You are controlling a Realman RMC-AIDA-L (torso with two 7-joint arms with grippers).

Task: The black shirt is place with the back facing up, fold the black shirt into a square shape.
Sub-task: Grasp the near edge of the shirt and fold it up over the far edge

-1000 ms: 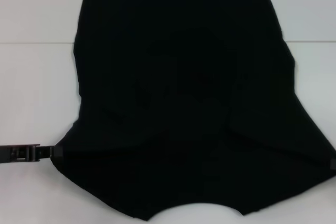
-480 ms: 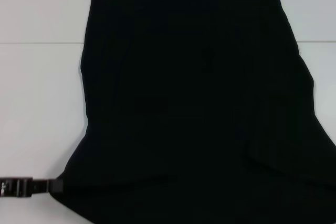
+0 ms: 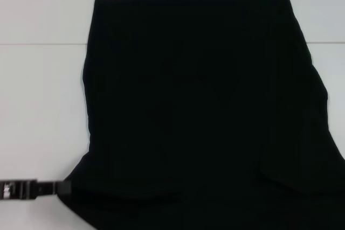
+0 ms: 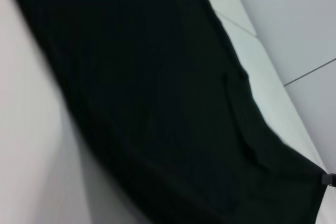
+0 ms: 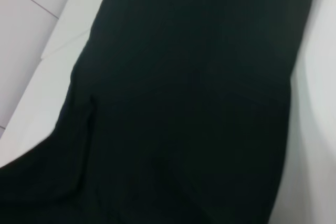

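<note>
The black shirt (image 3: 199,106) lies spread over the white table (image 3: 38,106), plain side up, and fills most of the head view. Its far hem is straight, and its near part runs off the bottom edge. My left gripper (image 3: 63,188) reaches in low on the left and is shut on the shirt's near left sleeve tip. In the head view the right gripper is out of frame. In the left wrist view a small dark piece of the right gripper (image 4: 328,179) pinches the shirt's (image 4: 157,103) near right sleeve tip. The right wrist view shows only the shirt (image 5: 184,103), the table and the floor tiles past its edge.
A thin seam (image 3: 43,43) crosses the table behind the shirt's upper part. Bare white table shows to the left of the shirt and beyond its far hem. Grey floor tiles (image 4: 294,19) lie past the table edge in both wrist views.
The shirt has slid toward me: its far hem has come down from the top edge, and the neckline has left the bottom of the head view. My left gripper moved nearer with the sleeve tip.
</note>
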